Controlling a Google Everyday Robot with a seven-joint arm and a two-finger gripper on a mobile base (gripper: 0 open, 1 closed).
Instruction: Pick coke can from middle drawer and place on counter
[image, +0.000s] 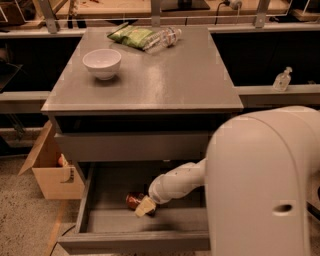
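Note:
The coke can (133, 200) lies on its side on the floor of the open middle drawer (100, 197), a red can partly hidden by my gripper. My gripper (145, 206) reaches down into the drawer from the right and sits right on the can's right end. The white arm (260, 185) fills the right of the view. The counter (150, 80) is the grey top of the cabinet above the drawer.
On the counter stand a white bowl (102, 63) at the left, a green snack bag (131, 36) and a clear plastic bottle (162, 38) at the back. A cardboard box (50, 167) stands on the floor left of the cabinet. A small bottle (282, 79) sits on a shelf at the right.

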